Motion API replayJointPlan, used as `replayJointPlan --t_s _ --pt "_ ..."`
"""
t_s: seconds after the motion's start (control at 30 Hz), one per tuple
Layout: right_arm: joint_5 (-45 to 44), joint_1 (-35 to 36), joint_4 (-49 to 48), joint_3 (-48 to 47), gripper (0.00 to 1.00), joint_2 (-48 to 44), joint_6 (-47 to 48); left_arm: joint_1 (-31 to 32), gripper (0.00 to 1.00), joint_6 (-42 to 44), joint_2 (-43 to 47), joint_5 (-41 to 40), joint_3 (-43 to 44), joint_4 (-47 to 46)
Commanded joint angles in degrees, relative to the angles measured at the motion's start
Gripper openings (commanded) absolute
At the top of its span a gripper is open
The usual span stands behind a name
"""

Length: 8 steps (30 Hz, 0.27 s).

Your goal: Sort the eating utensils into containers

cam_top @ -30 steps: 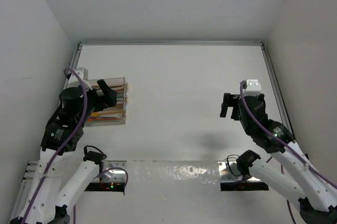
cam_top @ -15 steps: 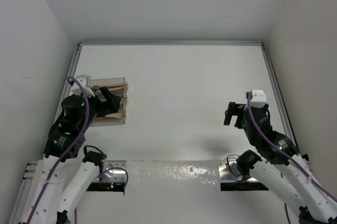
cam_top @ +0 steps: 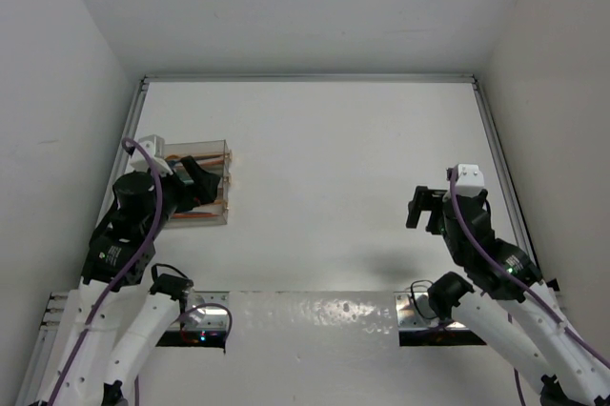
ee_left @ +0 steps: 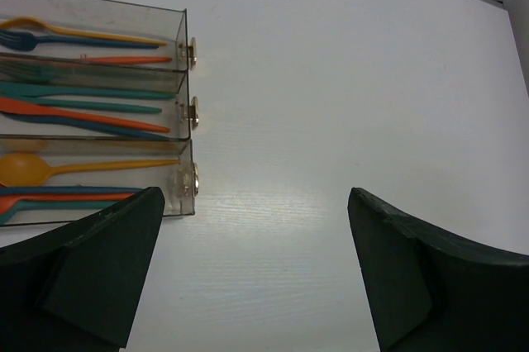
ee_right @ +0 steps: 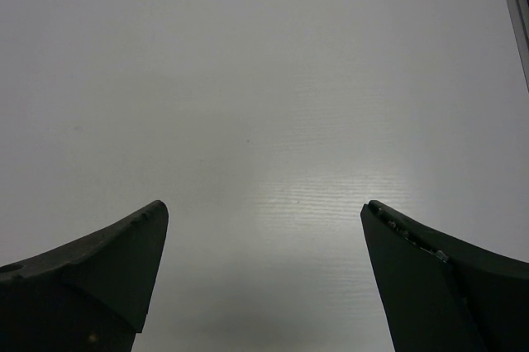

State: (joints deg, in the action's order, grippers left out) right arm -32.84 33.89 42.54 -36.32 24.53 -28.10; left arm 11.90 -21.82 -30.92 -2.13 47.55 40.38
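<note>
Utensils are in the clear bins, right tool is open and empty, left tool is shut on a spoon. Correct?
No. The left wrist view shows the left tool open and empty too. The utensils are in the clear bins, and the right tool is open and empty.

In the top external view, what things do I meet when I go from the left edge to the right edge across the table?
First the left table rail → the containers → bare table surface → right claw → right table rail.
</note>
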Motion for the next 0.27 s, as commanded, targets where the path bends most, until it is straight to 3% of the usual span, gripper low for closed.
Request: replayJointPlan --t_s 0.0,0.23 --pt "0.06 0.21 -0.71 -1.3 0.99 -0.45 0.24 -0.03 0.92 -0.94 -0.55 -0.42 0.26 -2.24" --pt "0.23 0.21 -0.44 -1.13 0.99 -0.89 0.32 0.05 0.92 -2.08 -0.55 -1.03 -0.62 -1.97"
